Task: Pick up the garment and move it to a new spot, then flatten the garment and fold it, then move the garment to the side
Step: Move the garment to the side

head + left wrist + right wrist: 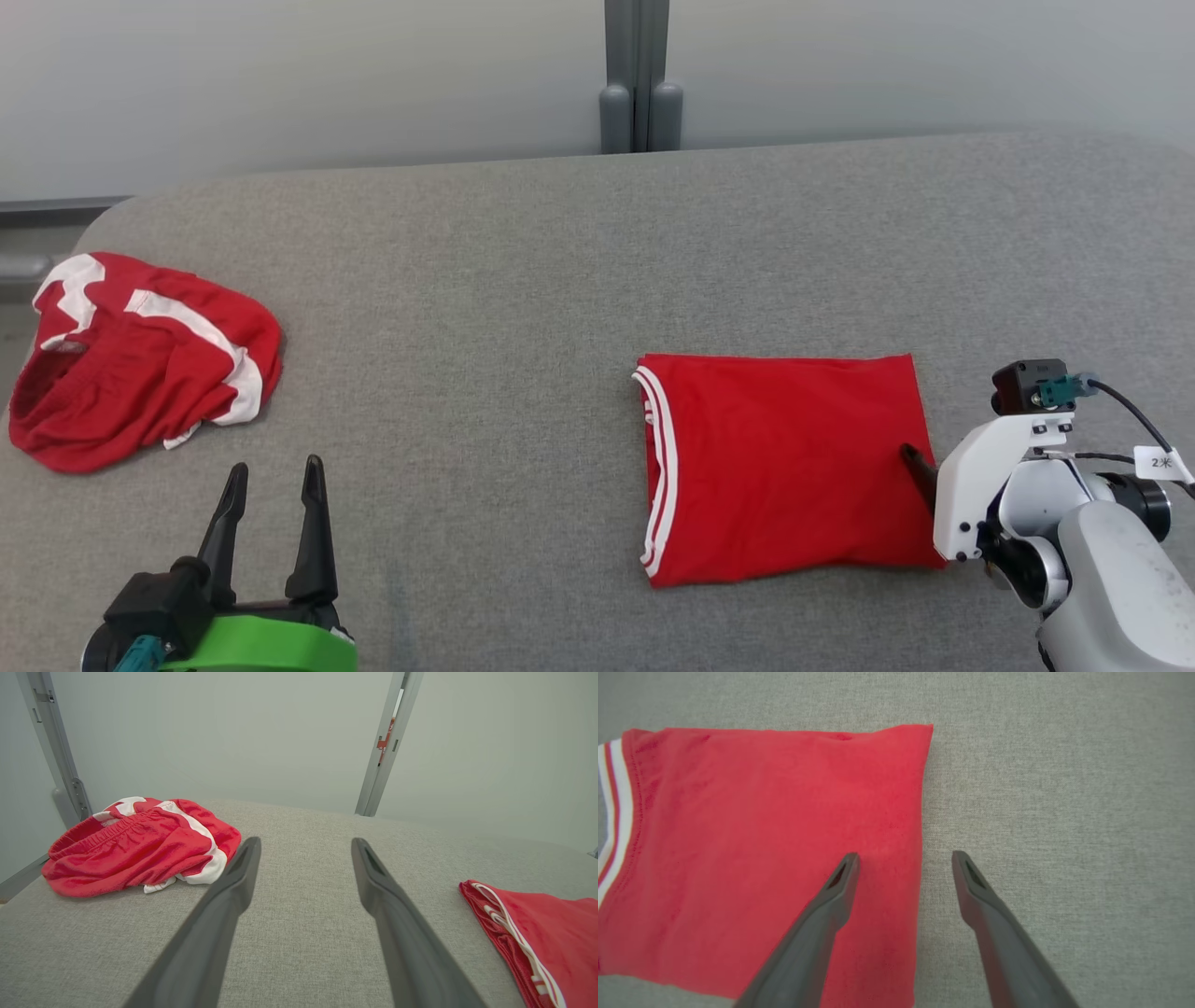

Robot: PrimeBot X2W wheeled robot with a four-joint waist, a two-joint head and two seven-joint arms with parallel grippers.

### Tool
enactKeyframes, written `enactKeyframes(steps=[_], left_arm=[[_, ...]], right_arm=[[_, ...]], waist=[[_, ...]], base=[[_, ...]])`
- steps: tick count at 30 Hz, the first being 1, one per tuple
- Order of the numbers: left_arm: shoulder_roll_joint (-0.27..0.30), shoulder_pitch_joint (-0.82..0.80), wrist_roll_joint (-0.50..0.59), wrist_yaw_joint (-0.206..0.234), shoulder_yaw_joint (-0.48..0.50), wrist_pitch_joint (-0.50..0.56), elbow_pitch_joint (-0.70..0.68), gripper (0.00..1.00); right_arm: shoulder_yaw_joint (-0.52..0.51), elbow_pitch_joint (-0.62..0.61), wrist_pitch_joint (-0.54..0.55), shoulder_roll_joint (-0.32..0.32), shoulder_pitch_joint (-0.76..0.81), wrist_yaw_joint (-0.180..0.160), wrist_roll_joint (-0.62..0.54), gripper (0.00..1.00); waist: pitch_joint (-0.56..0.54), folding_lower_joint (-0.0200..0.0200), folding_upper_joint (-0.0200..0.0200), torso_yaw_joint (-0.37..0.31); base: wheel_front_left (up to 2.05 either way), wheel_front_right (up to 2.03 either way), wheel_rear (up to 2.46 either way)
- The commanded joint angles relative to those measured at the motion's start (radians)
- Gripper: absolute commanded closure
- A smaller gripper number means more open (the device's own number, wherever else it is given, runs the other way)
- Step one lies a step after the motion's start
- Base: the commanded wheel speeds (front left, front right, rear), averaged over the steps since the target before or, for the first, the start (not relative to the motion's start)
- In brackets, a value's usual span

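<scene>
Red jersey (pixel 784 467) folded; move-aside step seemingly in hand. Right end effector (pixel 903 858) released astride its edge, needs clenching; left end effector (pixel 304 843) released.

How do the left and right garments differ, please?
The left garment is crumpled in a heap; the right garment is folded flat. The left garment has broad white bands; the right garment has thin white stripes at one edge. Both are red.

Matt red cloth garment (pixel 784 467) on rough grey woven tabletop (pixel 523 280)
</scene>
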Motion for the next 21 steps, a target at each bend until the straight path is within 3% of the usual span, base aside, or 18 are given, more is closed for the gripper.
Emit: enactKeyframes(steps=[1,10,11,12,21], left_arm=[[0.002,-0.024,-0.005,-0.001,0.0,0.0,-0.002,0.0],[-0.002,-0.06,0.0,-0.008,-0.006,0.0,-0.004,0.0],[-0.002,-0.063,0.002,-0.008,-0.007,0.0,-0.004,0.0],[-0.002,-0.065,0.005,-0.007,-0.008,0.0,-0.005,0.0],[-0.008,-0.086,0.01,-0.01,0.008,0.0,-0.047,0.0]], right_arm=[[0.002,0.025,0.009,-0.009,-0.026,-0.001,-0.003,0.0],[0.066,0.191,0.047,-0.024,-0.108,-0.001,0.028,0.01],[0.085,0.205,0.055,-0.029,-0.116,0.0,0.032,0.75],[0.107,0.211,0.058,-0.037,-0.124,0.0,0.033,1.0],[0.263,0.152,0.022,-0.229,-0.29,-0.002,0.028,1.0]], waist=[[0.037,0.0,0.0,0.029],[0.093,0.0,0.0,0.065],[0.096,0.0,0.0,0.064],[0.099,0.0,0.0,0.063],[0.14,0.0,0.0,-0.014]], base=[[0.0,0.0,0.0],[0.0,0.0,0.0],[0.0,0.0,0.0],[0.0,0.0,0.0],[0.0,0.0,0.0]])
